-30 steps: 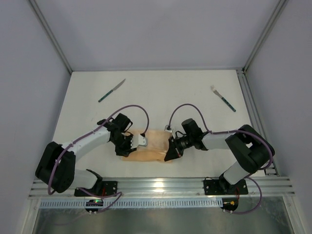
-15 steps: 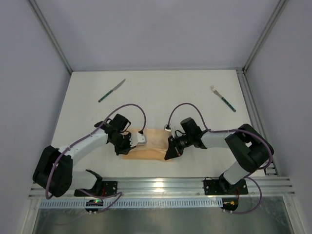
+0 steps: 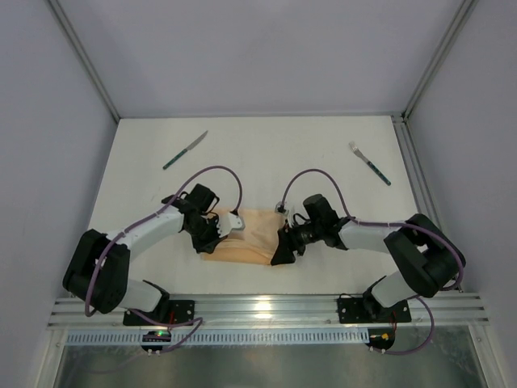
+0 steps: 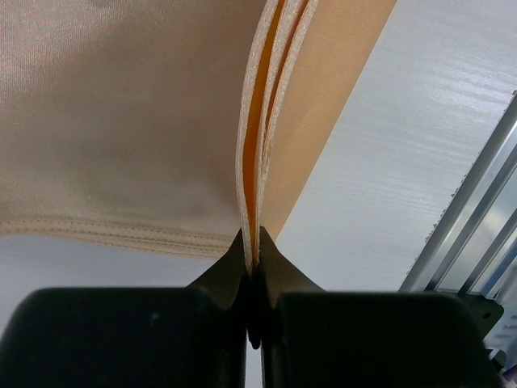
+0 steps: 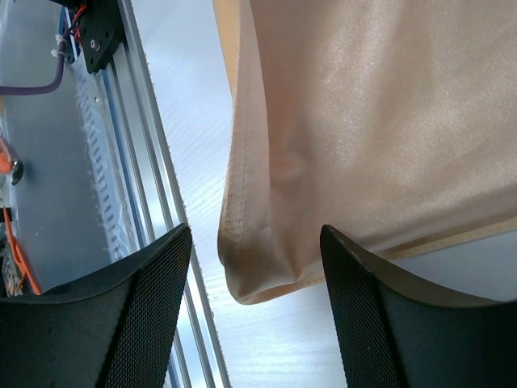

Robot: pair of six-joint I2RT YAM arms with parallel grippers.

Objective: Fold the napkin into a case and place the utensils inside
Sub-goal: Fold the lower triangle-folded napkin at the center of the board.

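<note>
The left pincer (image 4: 253, 250) is pressed together on the napkin (image 4: 121, 121), its two dark fingertips pinching a thin stack of hemmed edges that rises between them, while the rest of the peach-orange cloth spreads off to one side in the left wrist view. The right pincer (image 5: 257, 242) stands apart, with a textured finger on either side of a rounded, folded corner of the cloth; whether either finger touches the cloth cannot be told. From above, the napkin lies folded into a rough rectangle on the near middle of the desk (image 3: 266, 162). Its long axis runs left to right, with the left end at the left pincer and the right end at the right pincer, and its near long edge runs roughly parallel to the aluminium rail (image 3: 266, 309) along the front of the desk. The knife (image 3: 185, 150) lies well apart at the far left, set on a diagonal with its green handle toward the near left and its blade pointing to the far right. The fork (image 3: 370, 163) lies well apart at the far right, also on a diagonal, with its tines toward the far left and its green handle toward the near right
</note>
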